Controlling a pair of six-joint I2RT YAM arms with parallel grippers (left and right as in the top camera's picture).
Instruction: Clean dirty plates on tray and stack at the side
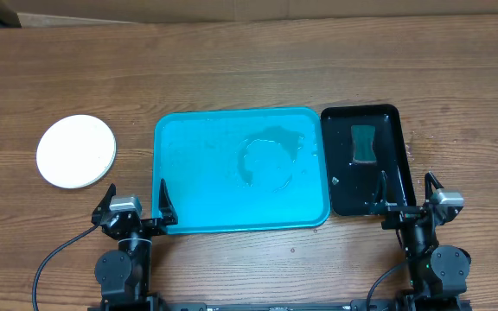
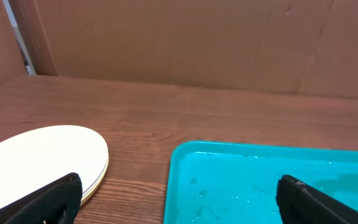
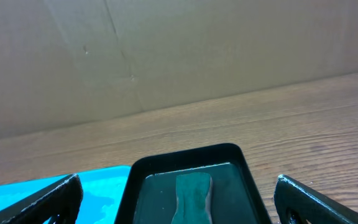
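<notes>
At the left side of the wooden surface (image 1: 249,60), the plates (image 1: 76,151) are stacked, round, shallow and smooth. A white one lies on top and a yellowish rim shows beneath it in the left wrist view; a third cannot be made out. The stack lies ahead and to the left of the left tool (image 1: 137,197), which is much the nearer and is spread wide, holding nothing. To the right of the stack, apart from it, the turquoise tray (image 1: 197,181) is laid with its long axis left to right, glossy, streaked with water and bare of plates. Just beside it a black tray (image 1: 344,190) holds a green sponge (image 1: 364,142), ahead of the right tool (image 1: 406,186), likewise spread and empty. Little work is judged to remain.
</notes>
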